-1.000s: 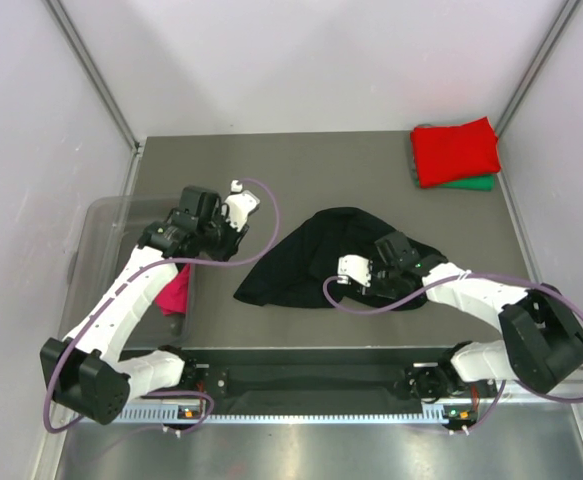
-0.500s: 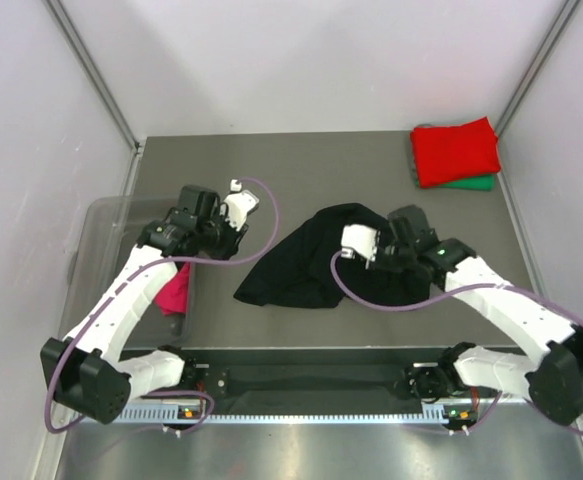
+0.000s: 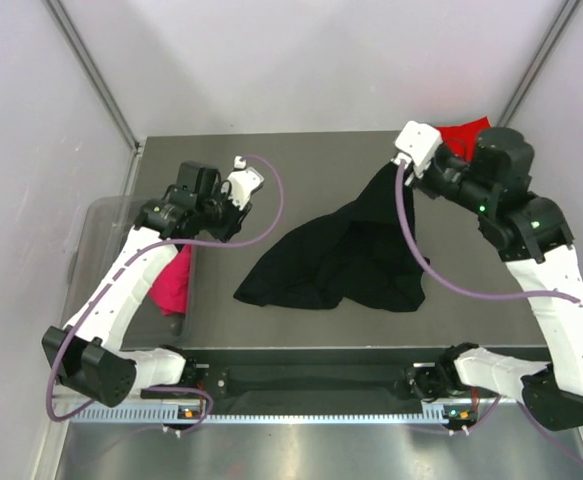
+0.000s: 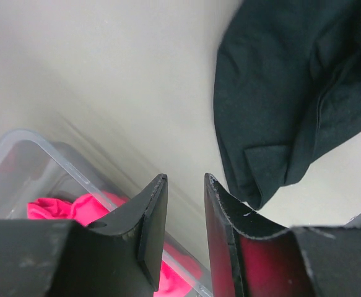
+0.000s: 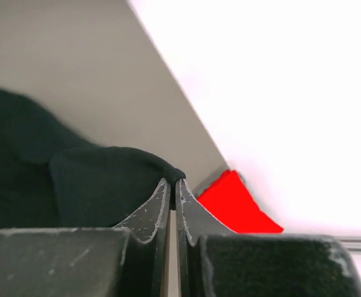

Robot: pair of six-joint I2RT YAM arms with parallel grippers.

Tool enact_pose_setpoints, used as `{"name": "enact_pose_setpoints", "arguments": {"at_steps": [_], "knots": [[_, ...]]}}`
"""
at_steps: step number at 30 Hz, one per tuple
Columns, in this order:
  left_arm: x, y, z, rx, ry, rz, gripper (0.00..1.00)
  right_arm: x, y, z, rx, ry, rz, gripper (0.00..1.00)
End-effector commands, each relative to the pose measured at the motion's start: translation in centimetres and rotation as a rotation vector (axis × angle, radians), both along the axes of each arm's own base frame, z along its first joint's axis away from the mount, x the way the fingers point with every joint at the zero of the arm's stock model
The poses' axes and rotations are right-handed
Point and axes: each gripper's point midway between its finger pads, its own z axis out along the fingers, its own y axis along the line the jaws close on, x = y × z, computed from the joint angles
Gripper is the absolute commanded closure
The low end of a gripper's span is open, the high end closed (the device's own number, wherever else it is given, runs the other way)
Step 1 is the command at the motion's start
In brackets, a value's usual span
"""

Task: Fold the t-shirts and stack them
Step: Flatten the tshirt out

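Your right gripper (image 5: 173, 184), newly clamped on the black t-shirt (image 3: 341, 260), now hoists it far-right for spreading; left gripper (image 4: 185, 180) gapes empty.

No readable text, no brand or number legible, black t-shirt (image 3: 341, 260) showing no lettering

The grey table (image 3: 311, 160) carries the black t-shirt (image 3: 321, 265) mid-surface, one corner raised, and a red t-shirt (image 3: 468, 128) at its far right corner.

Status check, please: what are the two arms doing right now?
Right gripper shut on black cloth t-shirt, one edge held high. Left gripper open, empty. Nothing in the way.
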Motion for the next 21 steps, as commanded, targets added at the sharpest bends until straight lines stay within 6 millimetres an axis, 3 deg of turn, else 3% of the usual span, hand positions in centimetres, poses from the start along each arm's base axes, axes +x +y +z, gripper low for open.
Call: {"name": "enact_pose_setpoints", "arguments": {"at_steps": [1, 4, 9, 11, 15, 21], "knots": [[-0.1, -0.5, 2.3, -0.027, -0.035, -0.029, 0.64, -1.0, -0.4, 3.5, 0.124, -0.003, -0.023, 1.00], [-0.8, -1.3, 2.4, -0.066, -0.018, -0.059, 0.64, -1.4, -1.3, 4.4, 0.170, -0.009, -0.056, 1.00], [-2.0, -2.5, 1.9, -0.103, 0.018, -0.111, 0.63, -1.3, -3.0, 1.9, 0.171, 0.030, -0.135, 1.00], [-2.7, -3.7, 0.6, -0.096, 0.055, -0.156, 0.61, -0.9, -4.1, 0.8, 0.168, 0.038, -0.185, 1.00], [-4.4, -6.2, -2.9, -0.025, 0.141, -0.255, 0.60, 0.0, -5.7, 0.9, 0.199, 0.019, -0.262, 1.00], [-7.7, -7.1, -9.5, 0.209, 0.271, -0.390, 0.66, 1.0, -6.6, 0.3, 0.202, 0.035, -0.305, 1.00]]}}
